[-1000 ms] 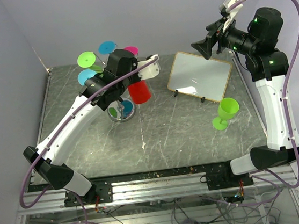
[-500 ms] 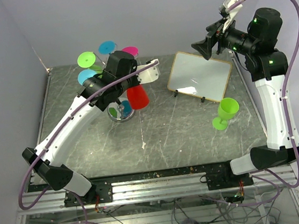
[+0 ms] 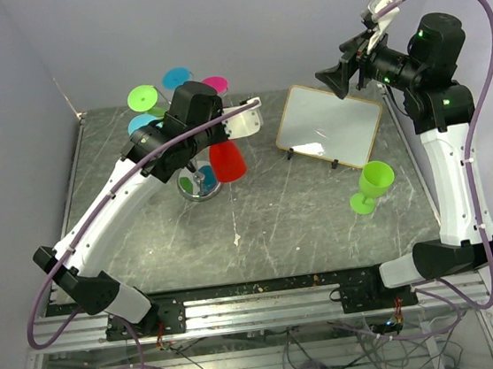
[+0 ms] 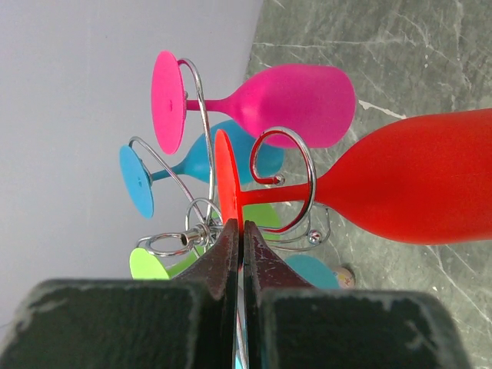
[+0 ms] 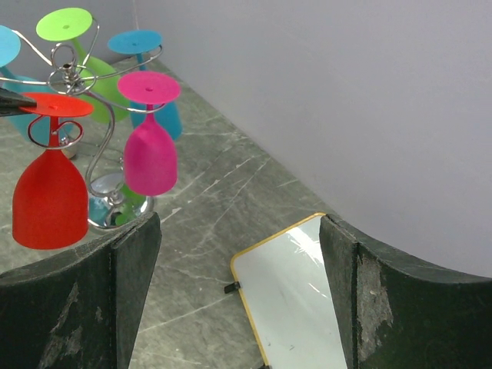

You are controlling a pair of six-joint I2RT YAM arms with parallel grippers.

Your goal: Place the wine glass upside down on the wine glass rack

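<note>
Shifted inward, red wine glass (image 4: 415, 181) hangs, wrist view shows, in rack (image 4: 198, 235) scroll, left gripper (image 4: 239, 231) pinching foot.

Top external: fixed high behind the near edge, looking down on the whole table (image 3: 278, 225) from afar. Left wrist: rolled sideways, very near the rack (image 4: 196, 237). Right wrist: raised at far right, facing left and down, well off. Shared by all three: rack, red glass (image 5: 50, 200); by top and right wrist: mirror (image 5: 296, 300)
</note>
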